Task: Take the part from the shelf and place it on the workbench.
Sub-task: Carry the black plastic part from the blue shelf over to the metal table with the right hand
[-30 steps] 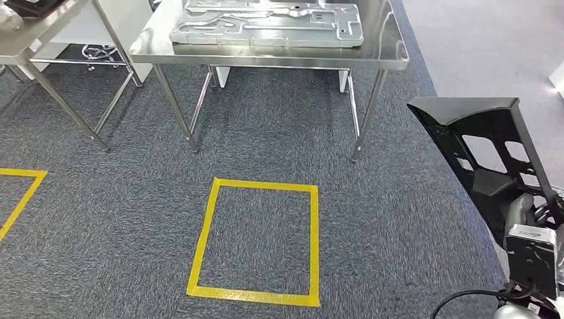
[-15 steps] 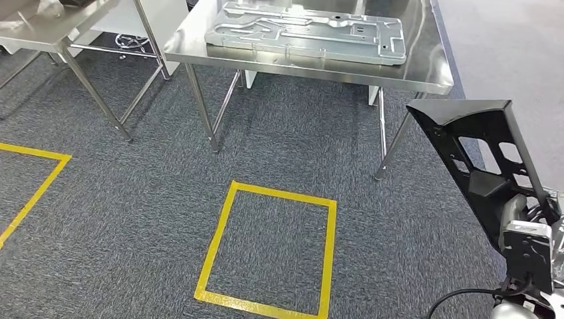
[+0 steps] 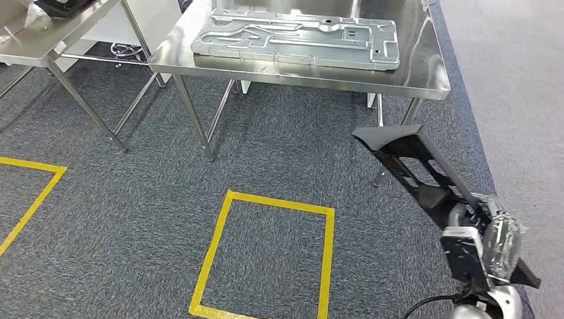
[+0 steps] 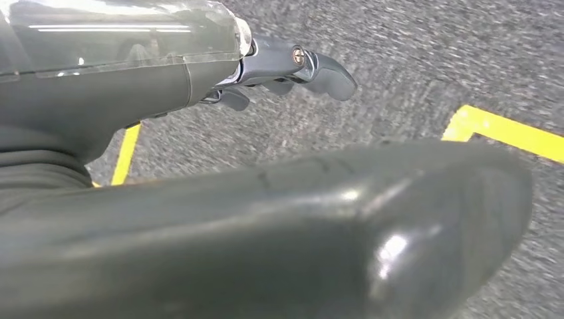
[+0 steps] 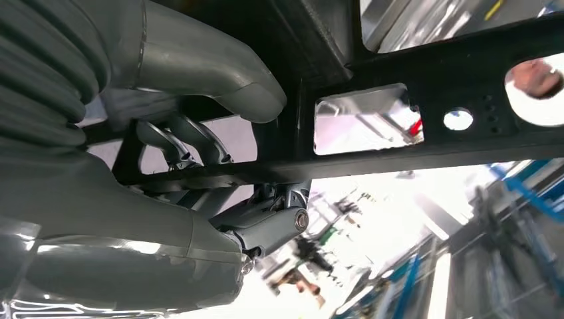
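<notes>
The black part (image 3: 418,167) has swung lower, right hand's fingers (image 5: 189,143) gripping it, left fingers (image 4: 312,66) partly hidden.

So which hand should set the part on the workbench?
Right. The right hand already grips the black part, which hangs near the workbench corner. The left hand hangs over the carpet, holding nothing.

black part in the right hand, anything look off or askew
Nothing looks damaged. The black part is held by the right hand at a slant, its free end pointing up toward the workbench. It is not yet on the bench, where a silver panel lies flat.
</notes>
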